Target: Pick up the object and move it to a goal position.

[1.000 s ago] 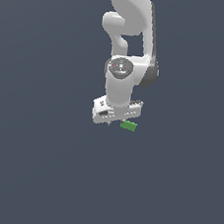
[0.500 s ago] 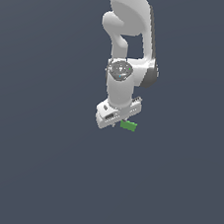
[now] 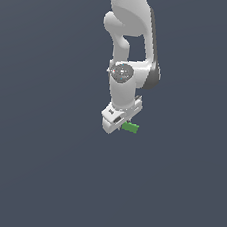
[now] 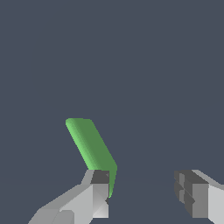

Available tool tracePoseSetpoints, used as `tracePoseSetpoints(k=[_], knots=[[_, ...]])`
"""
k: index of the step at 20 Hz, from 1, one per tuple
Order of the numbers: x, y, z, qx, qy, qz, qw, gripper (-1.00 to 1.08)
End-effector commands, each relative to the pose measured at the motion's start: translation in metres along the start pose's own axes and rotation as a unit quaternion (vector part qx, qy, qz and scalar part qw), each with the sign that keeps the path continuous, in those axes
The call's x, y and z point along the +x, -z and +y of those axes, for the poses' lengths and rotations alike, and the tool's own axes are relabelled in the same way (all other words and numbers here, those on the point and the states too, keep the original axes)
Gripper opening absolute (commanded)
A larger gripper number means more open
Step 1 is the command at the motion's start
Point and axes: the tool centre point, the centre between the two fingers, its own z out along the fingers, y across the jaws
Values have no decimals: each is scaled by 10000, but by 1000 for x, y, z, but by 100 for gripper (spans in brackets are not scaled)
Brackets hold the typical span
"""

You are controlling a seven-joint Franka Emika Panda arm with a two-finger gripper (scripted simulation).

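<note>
Surrounding everything in the exterior view is plain dark grey; the white gripper (image 3: 118,122) has the green block (image 3: 130,127) just beside it, toward that view's right. In the wrist view the fingers (image 4: 98,190) stand wide apart, the block (image 4: 92,148) against one finger, over the same flat grey.

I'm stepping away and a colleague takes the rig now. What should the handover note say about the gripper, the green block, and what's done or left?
Gripper: open, jaws spread wide, nothing clamped between them.
Green block: in the wrist view it lies against one finger, near the tip, not centred in the gap; the other finger is well clear of it. In the exterior view the green block shows just beside the gripper, on the exterior view's right.
Done: the gripper is down at the block.
Left: centre the jaws on the block, close, lift, carry to the goal. No goal marker shows in either view.
</note>
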Motion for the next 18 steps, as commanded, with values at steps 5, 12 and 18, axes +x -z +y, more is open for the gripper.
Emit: tracePoseSetpoints(k=[5,12,18], knots=[[2,-8,-11,66,791,150,9967,28],[3,-15,-22,102,1624,321,9861,28],[5,-20,-32,105,2317,470,9716,28]])
